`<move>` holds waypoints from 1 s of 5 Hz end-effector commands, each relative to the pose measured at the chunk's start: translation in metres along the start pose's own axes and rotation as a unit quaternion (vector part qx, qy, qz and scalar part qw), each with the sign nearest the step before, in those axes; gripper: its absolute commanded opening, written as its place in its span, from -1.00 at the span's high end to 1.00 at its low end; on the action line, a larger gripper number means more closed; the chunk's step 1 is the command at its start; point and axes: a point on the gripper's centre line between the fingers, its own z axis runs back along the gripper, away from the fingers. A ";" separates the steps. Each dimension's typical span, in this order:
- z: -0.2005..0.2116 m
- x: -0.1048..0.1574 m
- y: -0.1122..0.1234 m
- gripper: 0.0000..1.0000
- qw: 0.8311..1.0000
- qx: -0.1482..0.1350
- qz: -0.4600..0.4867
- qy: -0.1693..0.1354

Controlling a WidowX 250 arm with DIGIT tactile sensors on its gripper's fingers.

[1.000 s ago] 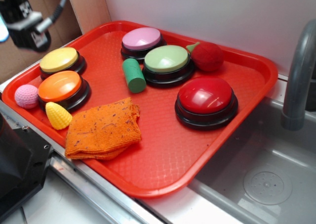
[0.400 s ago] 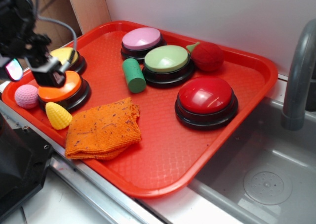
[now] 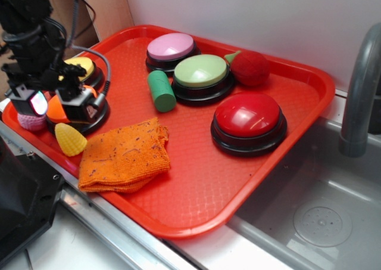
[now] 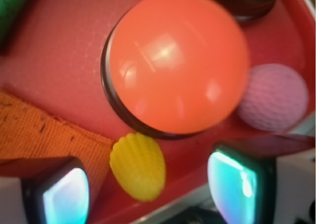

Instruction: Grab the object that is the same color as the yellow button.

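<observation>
Corn (image 3: 70,139) sits on the tray's (image 3: 238,192) front-left edge, just beside the cloth (image 3: 124,155) and in front of the orange button (image 4: 175,61). The gripper (image 3: 56,108) hovers over that button, fingers (image 4: 57,192) spread wide, holding nothing, corn between them in the wrist view. The pink ball (image 4: 274,98) and yellow button (image 3: 85,67) are mostly hidden behind the arm.

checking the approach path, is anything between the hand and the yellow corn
No. In the wrist view the corn lies on bare red tray between the open hand's pads, with the orange button just beyond it.
</observation>
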 end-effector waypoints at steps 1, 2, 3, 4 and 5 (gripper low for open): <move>-0.015 0.001 0.002 -1.00 1.000 -0.004 0.008 0.010; -0.016 -0.004 -0.003 -1.00 0.999 -0.003 0.028 0.017; -0.019 -0.004 -0.002 1.00 0.999 0.010 0.039 0.014; -0.021 -0.005 -0.002 1.00 0.999 0.020 0.044 0.011; -0.022 -0.003 -0.003 1.00 0.999 0.021 0.047 0.011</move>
